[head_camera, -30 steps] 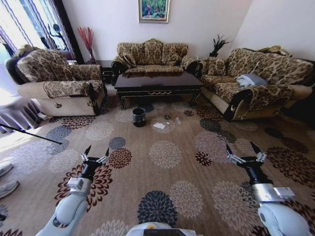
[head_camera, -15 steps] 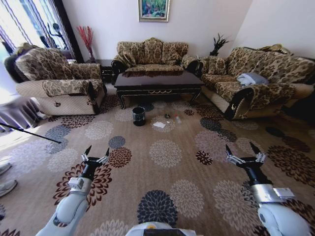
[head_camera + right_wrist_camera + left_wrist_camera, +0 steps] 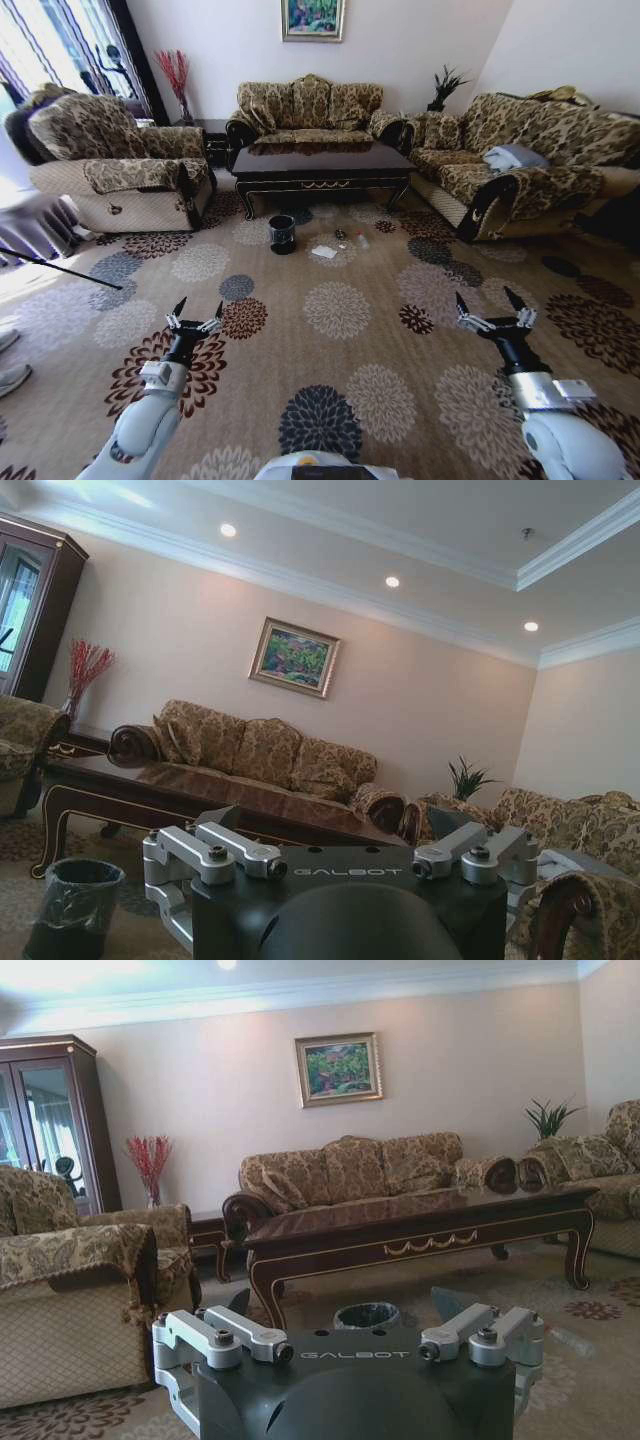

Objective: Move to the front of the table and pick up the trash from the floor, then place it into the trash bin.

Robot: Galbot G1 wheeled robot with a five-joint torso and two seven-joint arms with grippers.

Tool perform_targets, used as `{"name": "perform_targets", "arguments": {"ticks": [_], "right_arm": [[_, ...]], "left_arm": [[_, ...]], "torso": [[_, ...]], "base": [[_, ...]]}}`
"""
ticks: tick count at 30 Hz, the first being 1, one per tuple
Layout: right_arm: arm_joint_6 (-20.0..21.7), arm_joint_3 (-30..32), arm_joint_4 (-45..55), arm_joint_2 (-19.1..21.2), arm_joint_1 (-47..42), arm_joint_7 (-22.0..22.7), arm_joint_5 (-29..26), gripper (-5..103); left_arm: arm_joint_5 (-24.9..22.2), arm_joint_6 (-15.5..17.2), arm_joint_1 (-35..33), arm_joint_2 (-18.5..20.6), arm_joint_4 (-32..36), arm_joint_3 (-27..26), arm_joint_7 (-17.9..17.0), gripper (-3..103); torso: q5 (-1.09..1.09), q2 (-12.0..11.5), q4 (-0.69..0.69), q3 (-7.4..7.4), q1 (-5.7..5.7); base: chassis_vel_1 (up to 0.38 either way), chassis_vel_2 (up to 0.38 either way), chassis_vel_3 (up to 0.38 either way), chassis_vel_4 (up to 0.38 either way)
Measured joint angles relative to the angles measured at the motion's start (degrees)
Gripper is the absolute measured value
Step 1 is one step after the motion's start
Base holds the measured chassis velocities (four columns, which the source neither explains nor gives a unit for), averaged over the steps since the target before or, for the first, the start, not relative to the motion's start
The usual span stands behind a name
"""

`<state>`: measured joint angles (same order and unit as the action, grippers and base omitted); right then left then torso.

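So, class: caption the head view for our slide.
Both open grippers, left and right, raised over floral carpet; trash bin ahead by table.

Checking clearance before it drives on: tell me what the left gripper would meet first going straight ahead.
Probably the trash bin, centred ahead of the open left gripper, with the table behind it; depth is uncertain.

Glossy dark brown table (image 3: 320,160), tan floral-medallion floor (image 3: 340,310), black trash bin (image 3: 282,236), white trash (image 3: 324,254)

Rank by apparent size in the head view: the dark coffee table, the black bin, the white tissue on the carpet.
1. Long glossy dark brown coffee table, largest by far.
2. Small black cylindrical trash bin.
3. Flat white paper tissue, smallest.
All three sit at a similar distance, so the order is reliable.
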<state>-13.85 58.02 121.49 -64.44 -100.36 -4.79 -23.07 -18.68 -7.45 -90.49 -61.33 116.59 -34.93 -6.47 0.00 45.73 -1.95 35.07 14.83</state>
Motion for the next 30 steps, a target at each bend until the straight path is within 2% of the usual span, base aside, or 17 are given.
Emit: {"name": "perform_targets", "arguments": {"ticks": [30], "right_arm": [[0.09, -0.52, 0.07, -1.21, -0.34, 0.41, 0.16, 100]], "left_arm": [[0.91, 0.34, 0.50, -0.28, -0.69, 1.18, -0.50, 100]], "torso": [[0.00, -7.57, -0.01, -4.42, -3.14]], "base": [[0.000, 0.000, 0.000, 0.000]]}}
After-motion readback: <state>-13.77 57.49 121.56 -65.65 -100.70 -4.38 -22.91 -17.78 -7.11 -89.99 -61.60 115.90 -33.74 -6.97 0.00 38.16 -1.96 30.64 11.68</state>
